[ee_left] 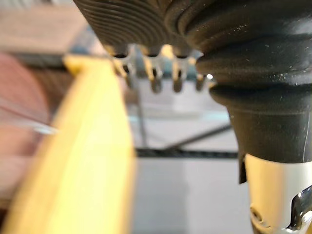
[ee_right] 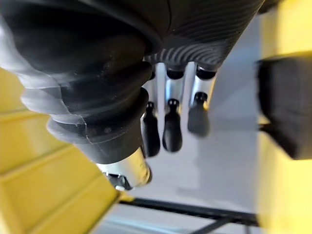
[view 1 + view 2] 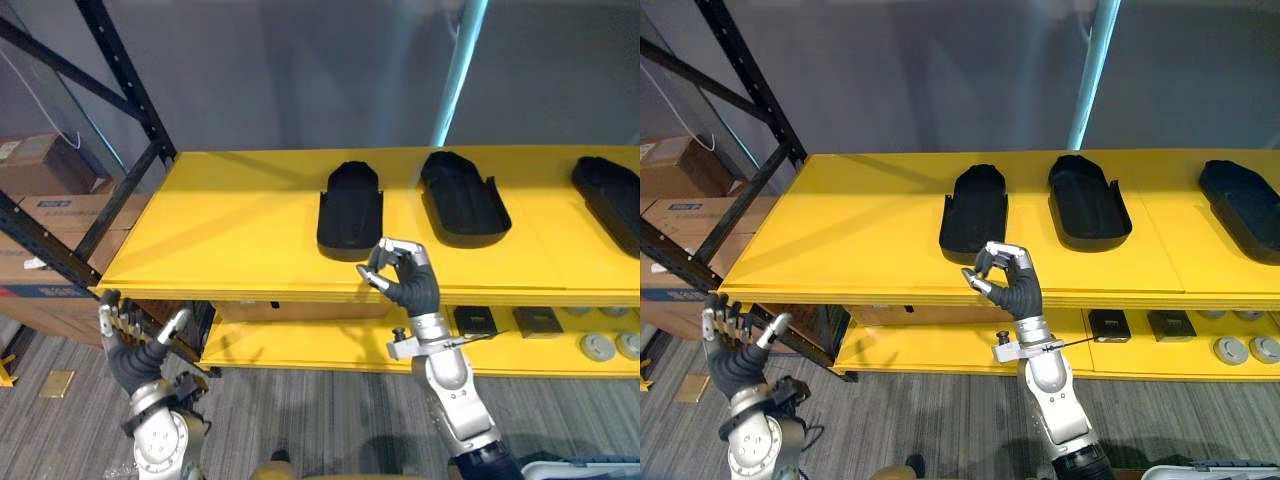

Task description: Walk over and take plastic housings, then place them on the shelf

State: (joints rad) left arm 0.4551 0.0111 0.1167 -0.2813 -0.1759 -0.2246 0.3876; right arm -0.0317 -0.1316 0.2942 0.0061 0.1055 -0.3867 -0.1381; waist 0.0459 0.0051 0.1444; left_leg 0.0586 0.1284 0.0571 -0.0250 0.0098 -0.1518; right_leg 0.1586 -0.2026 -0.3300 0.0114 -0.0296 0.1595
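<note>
Hovering empty-handed at the shelf's front edge

Nearest, the left hand (image 3: 135, 345) hangs low by the left front corner of the yellow shelf (image 3: 230, 235), fingers straight and relaxed, holding nothing. The right hand (image 3: 402, 278) is raised at the front edge, fingers curled toward the thumb around nothing. Just beyond it lies the nearest plastic housing (image 3: 350, 210), long axis running front to back. The second housing (image 3: 463, 198) and third housing (image 3: 610, 200) lie to its right.

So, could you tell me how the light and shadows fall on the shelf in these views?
Left eye view: a bright cyan streak runs down the grey wall behind the yellow shelf, whose top has soft diagonal shadows on its left part, with no strong glare. Right eye view: the lower shelf lies partly in shade under it.
</note>
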